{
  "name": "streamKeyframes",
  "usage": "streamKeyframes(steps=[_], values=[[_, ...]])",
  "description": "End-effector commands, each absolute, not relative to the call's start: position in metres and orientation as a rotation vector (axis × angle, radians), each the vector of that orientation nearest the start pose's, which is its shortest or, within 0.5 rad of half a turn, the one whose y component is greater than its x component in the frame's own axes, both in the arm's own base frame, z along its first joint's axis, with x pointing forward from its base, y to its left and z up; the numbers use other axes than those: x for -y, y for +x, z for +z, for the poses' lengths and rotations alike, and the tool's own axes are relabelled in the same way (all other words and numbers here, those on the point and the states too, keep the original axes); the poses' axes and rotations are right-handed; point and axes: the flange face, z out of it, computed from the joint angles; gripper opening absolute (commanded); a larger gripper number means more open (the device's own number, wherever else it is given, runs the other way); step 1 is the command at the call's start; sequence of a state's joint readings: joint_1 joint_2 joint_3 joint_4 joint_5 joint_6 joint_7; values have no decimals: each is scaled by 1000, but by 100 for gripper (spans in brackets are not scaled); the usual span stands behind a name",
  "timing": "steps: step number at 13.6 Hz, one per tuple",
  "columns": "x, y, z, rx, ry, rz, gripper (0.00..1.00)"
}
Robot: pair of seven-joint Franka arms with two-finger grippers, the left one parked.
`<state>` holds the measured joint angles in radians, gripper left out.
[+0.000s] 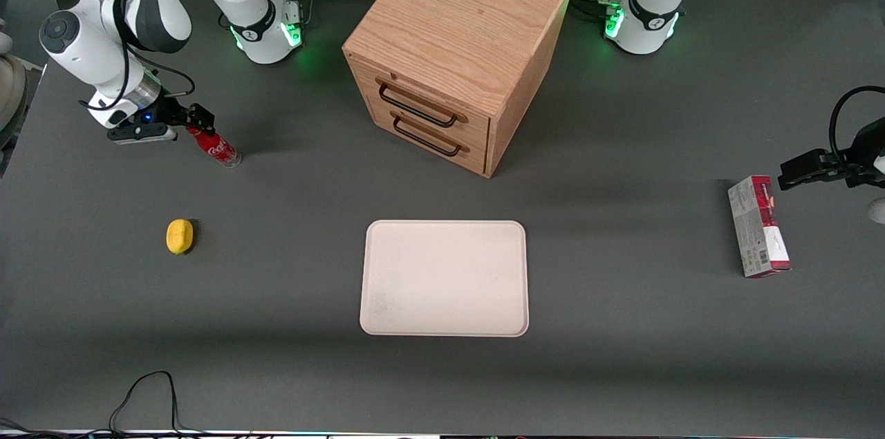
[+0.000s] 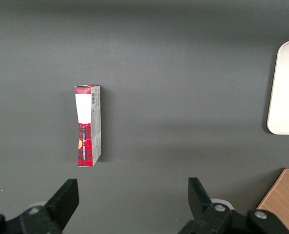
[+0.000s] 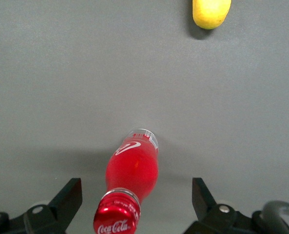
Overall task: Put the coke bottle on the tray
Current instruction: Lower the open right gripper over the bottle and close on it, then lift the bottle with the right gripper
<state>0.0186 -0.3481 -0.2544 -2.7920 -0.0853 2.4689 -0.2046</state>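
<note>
1. Seen from the front, our gripper [image 1: 188, 122] sits at the working arm's end of the table, right at the cap end of the coke bottle [image 1: 216, 146]. The bottle stands on the table [image 1: 622, 328] but leans, its long axis running from the cap at the gripper down toward the front camera and the table's middle. The tray [image 1: 444, 278] lies well apart from it, nearer the camera and in front of the wooden drawer cabinet [image 1: 453, 52]; a lemon [image 1: 180, 236] rests between bottle and camera (clear of any straight path to the tray, we judge).

2. From the right wrist, we look almost straight down the coke bottle [image 3: 130, 190]: red cap closest to the lens, clear base planted on the table [image 3: 61, 73]. Our two fingers [image 3: 68, 197] stand wide apart, one on each side of the cap, touching nothing, so the gripper [image 3: 134, 197] is open. The bottle's neck lies squarely between them, a little nearer one finger than the other. The lemon [image 3: 211, 12] shows farther off.

3. From the left wrist, we see a red-and-white carton box [image 2: 88, 125] lying on the table [image 2: 183, 58], with a corner of the tray [image 2: 285, 87] at the edge; the bottle is absent.
</note>
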Motion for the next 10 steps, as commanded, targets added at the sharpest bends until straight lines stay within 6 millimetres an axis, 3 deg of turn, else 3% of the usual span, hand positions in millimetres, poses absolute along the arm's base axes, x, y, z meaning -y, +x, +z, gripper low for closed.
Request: streamKeyframes(steps=[1, 5, 6, 10], values=[[78, 355, 304, 126, -3114, -33, 99], [68, 357, 305, 161, -3111, -25, 36], [68, 357, 305, 159, -3111, -25, 27], [67, 357, 305, 163, -3111, -22, 11]])
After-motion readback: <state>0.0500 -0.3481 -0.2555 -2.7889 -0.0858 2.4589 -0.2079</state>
